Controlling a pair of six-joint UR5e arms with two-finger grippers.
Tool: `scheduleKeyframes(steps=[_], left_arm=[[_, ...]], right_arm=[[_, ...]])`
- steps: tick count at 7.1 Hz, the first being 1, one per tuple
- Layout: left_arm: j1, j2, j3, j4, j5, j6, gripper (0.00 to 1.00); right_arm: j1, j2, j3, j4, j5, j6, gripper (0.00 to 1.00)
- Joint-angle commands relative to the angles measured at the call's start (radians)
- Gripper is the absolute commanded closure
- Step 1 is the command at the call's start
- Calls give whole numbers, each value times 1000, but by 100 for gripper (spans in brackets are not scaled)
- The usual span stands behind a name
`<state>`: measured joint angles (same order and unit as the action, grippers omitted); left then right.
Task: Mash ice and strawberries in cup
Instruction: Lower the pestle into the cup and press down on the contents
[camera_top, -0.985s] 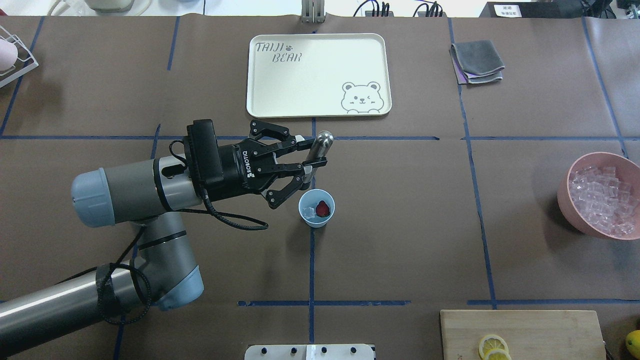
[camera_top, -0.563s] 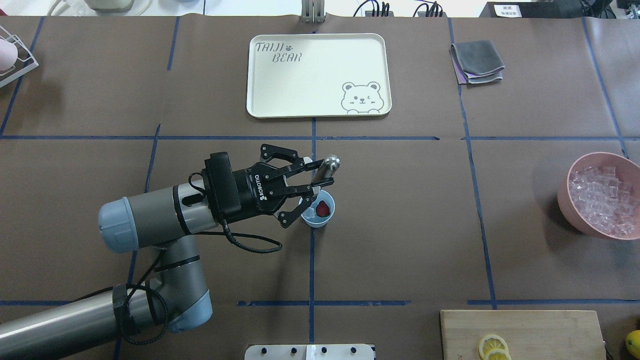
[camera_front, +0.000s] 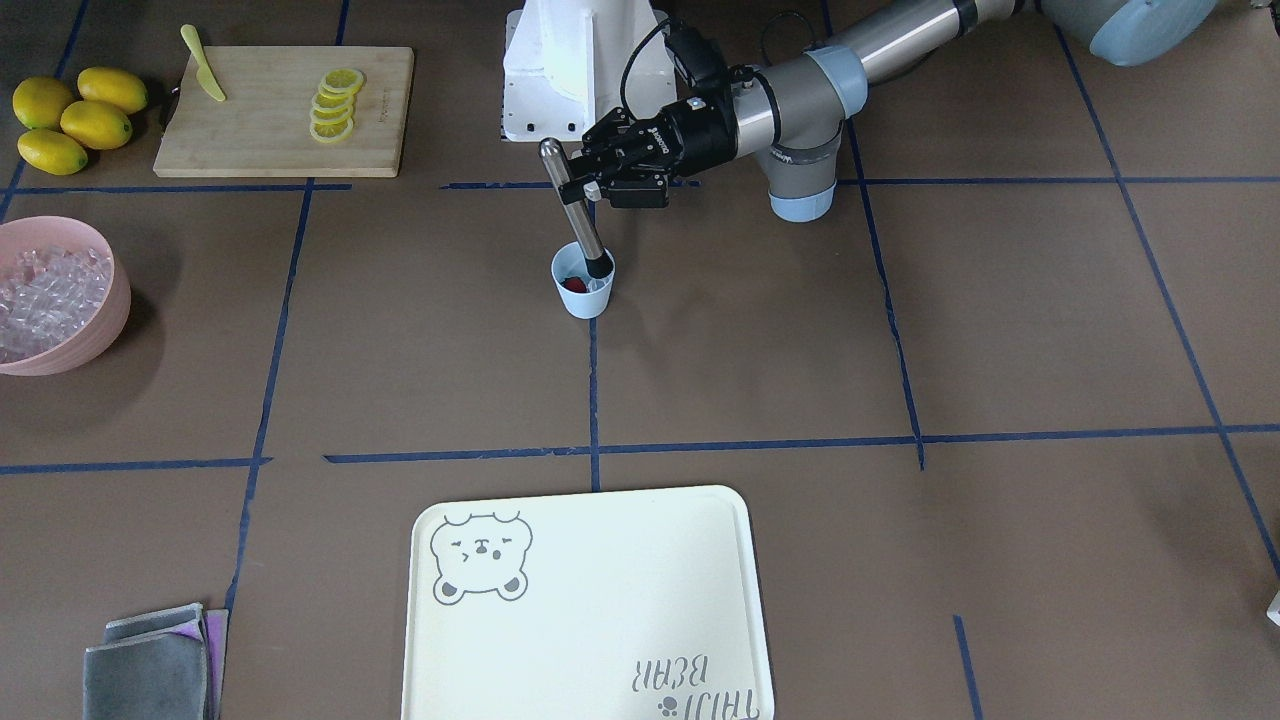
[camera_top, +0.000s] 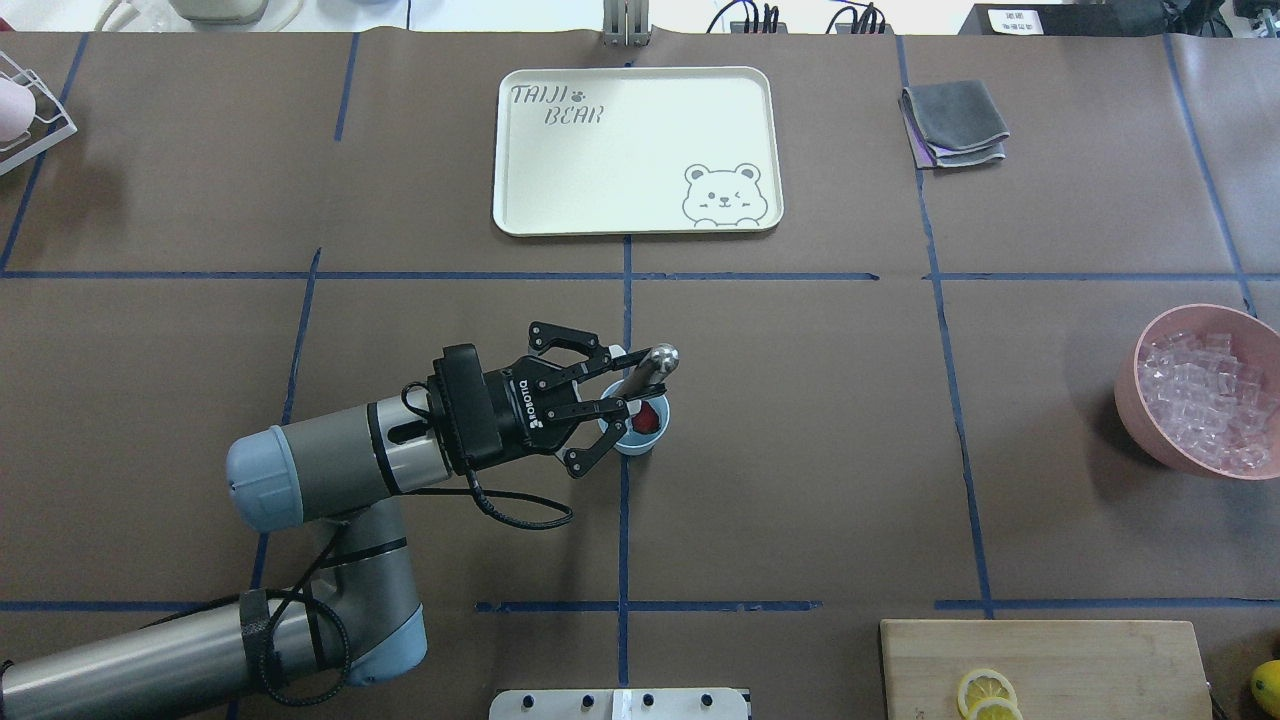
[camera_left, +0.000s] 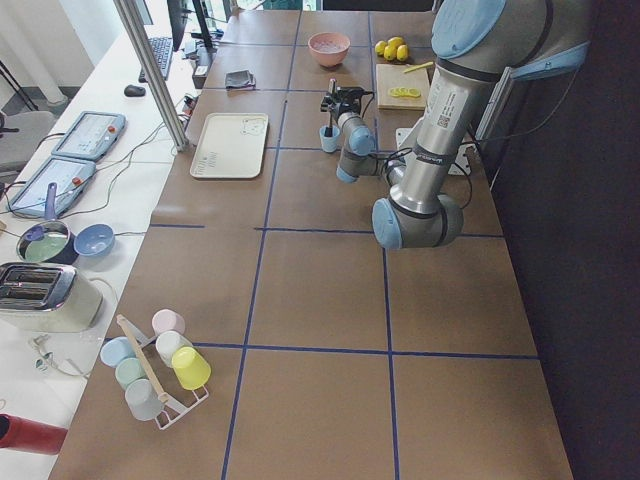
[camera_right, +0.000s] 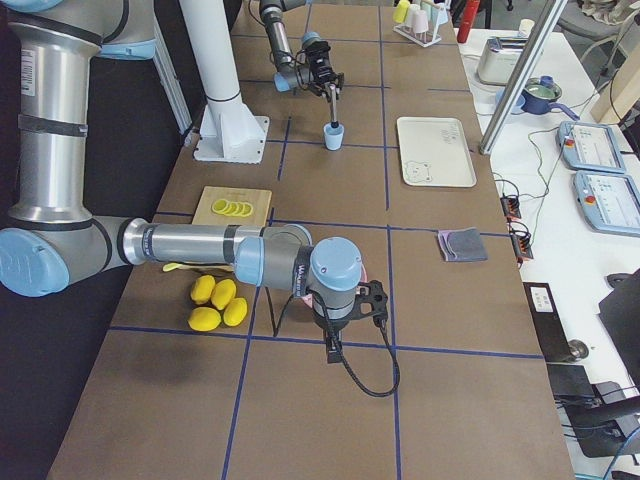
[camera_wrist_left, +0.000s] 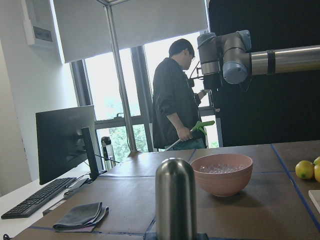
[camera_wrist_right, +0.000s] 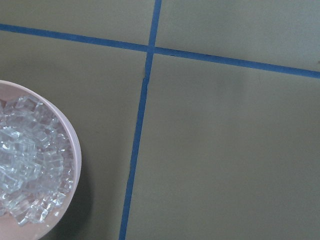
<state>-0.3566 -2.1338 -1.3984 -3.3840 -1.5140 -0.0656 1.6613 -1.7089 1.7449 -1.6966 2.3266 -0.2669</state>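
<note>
At the cup (camera_top: 637, 446), the inner side toward the left arm is covered by the left gripper (camera_top: 620, 380) and the steel muddler (camera_top: 660, 358). Jaws are narrowed onto the muddler's shaft. Any ice inside the cup cannot be made out from overhead or from the front. Muddler tilted, lower end down inside the cup; contact with the contents not discernible. Strawberry (camera_top: 650, 418) shows as a red patch in the cup, on the side away from the arm, just beside the muddler's tip. Left wrist camera sees only the muddler's rounded top; the cup lies below its frame. Right gripper (camera_right: 333, 345) appears only in the right side view, well apart from the cup; whether its jaws are wide or closed cannot be told. Pink bowl (camera_top: 1130, 385), far to the cup's right in the overhead view and cut by the frame edge, holds a heap of ice cubes (camera_top: 1205, 400). Cutting board (camera_top: 1100, 650), nearer the robot than the cup, is cut off at the bottom edge, lemon slices (camera_top: 985, 693) partly out of frame.
</note>
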Motion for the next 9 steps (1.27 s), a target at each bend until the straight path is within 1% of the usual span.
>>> scheduleKeyframes(steps=[1,2,5,9], left_arm=[[30,-24,25,-5,38,7,100],[47,-25,25,-3,55,7,100],[60,-23,53,-5,58,33,100],[58,-43,44,-2,67,33,100]], right_arm=[[0,0,-2,0,2,0,0],[0,0,-2,0,2,0,0],[0,0,-2,0,2,0,0],[0,-2,-1,0,2,2,0]])
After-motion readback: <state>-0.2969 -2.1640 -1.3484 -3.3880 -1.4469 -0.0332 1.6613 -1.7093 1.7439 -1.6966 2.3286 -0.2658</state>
